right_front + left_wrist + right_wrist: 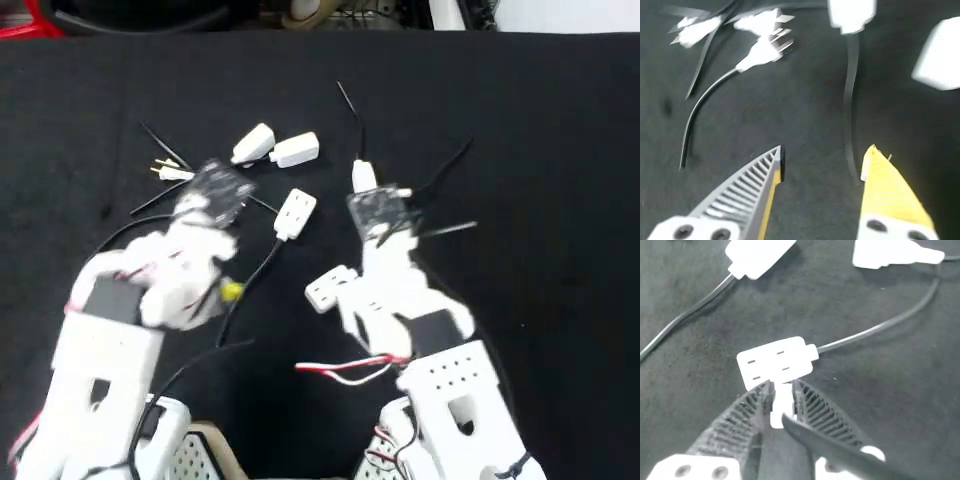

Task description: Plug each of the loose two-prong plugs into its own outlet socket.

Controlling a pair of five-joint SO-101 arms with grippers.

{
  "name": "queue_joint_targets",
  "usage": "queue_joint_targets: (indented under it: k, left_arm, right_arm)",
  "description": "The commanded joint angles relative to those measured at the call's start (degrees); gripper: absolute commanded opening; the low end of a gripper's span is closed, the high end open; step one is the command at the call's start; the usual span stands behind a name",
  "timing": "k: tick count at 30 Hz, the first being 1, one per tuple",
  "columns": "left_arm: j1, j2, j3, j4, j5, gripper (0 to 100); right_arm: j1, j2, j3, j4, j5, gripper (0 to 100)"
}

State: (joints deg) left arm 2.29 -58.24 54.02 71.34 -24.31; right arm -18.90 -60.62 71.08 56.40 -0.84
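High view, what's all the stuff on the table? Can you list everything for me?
table: one, black, under everything.
sockets: two showing slots, white; one mid-table, one at the right gripper's tips.
plugs: at least two, white; one lying left of the left gripper, one held.
blocks: two, white, side by side at the back; plug or socket, can't tell.
cords: several, black, trailing from the white pieces.
arms: two, white, near edge.
left gripper: one, grey and yellow, open over bare table.
right gripper: one, dark, shut on a plug.
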Motion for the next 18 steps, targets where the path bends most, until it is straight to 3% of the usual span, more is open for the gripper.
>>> queue_joint_targets:
  k: [1,10,15,18]
  left_arm:
    - [-5.0,-7.9,11.2,-5.7,-2.6,26]
    - [-6.7,-11.4,20.5,-8.4,-4.3,26]
    - [-6.8,-12.0,22.6,-8.5,-4.7,26]
    - [-6.9,-12.0,24.4,-8.5,-9.1,26]
  right_arm:
    - [-2.6,-6.6,5.0,-6.6,-0.5,1.1]
    - [-8.0,-30.0,18.2,-9.0,3.3,1.1]
    - [-8.1,-28.3,16.7,-9.9,5.9,1.1]
    - [-8.2,-23.9,14.8,-12.7,7.7,1.1]
